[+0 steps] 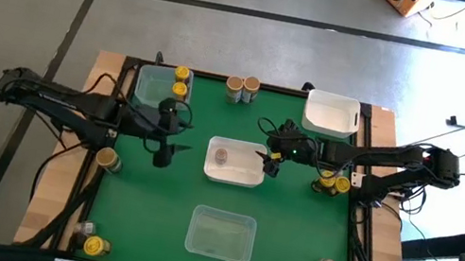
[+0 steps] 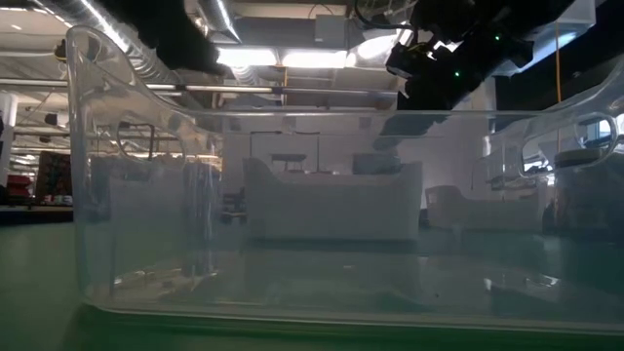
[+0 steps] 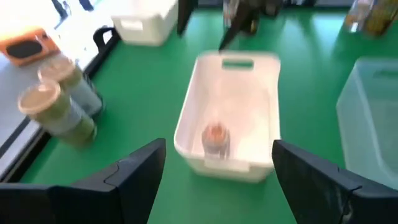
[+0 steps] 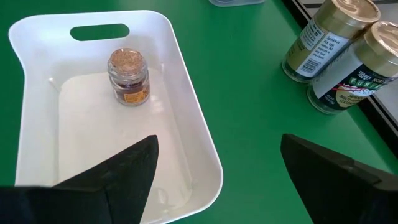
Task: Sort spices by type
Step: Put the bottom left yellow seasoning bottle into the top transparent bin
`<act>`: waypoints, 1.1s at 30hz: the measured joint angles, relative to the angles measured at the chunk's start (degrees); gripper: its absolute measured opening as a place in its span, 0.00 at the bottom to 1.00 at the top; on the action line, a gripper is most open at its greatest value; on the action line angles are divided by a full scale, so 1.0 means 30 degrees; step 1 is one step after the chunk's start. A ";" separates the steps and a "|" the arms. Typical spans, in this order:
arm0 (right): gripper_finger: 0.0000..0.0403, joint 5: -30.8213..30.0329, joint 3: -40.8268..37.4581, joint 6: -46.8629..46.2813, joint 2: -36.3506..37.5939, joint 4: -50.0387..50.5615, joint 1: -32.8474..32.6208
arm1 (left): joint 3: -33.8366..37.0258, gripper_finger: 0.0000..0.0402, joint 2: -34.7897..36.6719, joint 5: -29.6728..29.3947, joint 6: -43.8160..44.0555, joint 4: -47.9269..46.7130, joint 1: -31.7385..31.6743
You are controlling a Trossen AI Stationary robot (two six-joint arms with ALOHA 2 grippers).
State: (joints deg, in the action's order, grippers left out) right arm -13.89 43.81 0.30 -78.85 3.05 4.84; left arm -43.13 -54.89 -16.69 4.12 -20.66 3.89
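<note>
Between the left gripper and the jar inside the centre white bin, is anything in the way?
Only the white bin's near wall; otherwise bare green mat, per the left wrist view. The left gripper is open, the cork-lidded jar upright inside.

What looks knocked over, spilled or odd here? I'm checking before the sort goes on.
Nothing is spilled or tipped. The cork-lidded jar stands upright, alone in the central white bin; two tan-lidded jars stand touching beside it. The left gripper and right gripper flank the bin, open.

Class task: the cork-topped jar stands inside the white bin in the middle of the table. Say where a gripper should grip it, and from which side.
Grip the cork-topped jar around its lid or neck, from straight above: it stands upright, and the white bin walls block a sideways approach.
</note>
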 joint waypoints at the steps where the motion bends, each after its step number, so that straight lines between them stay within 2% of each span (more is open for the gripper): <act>1: 0.84 -0.0001 -0.0007 0.0000 0.0000 0.0000 0.0007 | 0.0000 0.73 0.0000 -0.0043 -0.0010 0.0374 0.0135; 10: 0.84 -0.0001 0.0000 0.0000 0.0000 -0.0129 0.0000 | -0.0147 0.73 -0.1082 -0.0043 -0.1431 0.2258 0.3667; 14: 0.84 -0.0001 0.0000 0.0000 0.0000 -0.0109 0.0015 | -0.1615 0.73 -0.2602 -0.0223 -0.1261 0.0906 0.5547; 17: 0.84 -0.0001 0.0000 0.0000 0.0000 -0.0112 0.0021 | -0.3354 0.73 -0.3818 -0.0222 -0.0530 -0.1404 0.6817; 22: 0.84 -0.0001 0.0000 0.0000 0.0000 -0.0104 0.0022 | -0.6121 0.73 -0.5433 -0.0231 0.2208 -0.6347 0.8660; 26: 0.84 -0.0001 0.0000 0.0000 0.0000 -0.0339 0.0022 | -0.7741 0.73 -0.6188 0.0160 0.5464 -0.9599 1.0456; 29: 0.84 -0.0009 0.0000 0.0000 0.0000 -0.1356 0.0022 | -0.8469 0.73 -0.6488 0.0497 0.7893 -1.1133 1.2004; 33: 0.84 -0.0009 0.0000 0.0000 0.0000 -0.3463 0.0022 | -0.8614 0.73 -0.6557 0.1555 1.1331 -1.1478 1.4018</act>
State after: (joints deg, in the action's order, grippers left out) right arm -13.91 43.81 0.30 -78.85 -7.34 4.91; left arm -68.98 -74.56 -12.03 38.11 -55.10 45.94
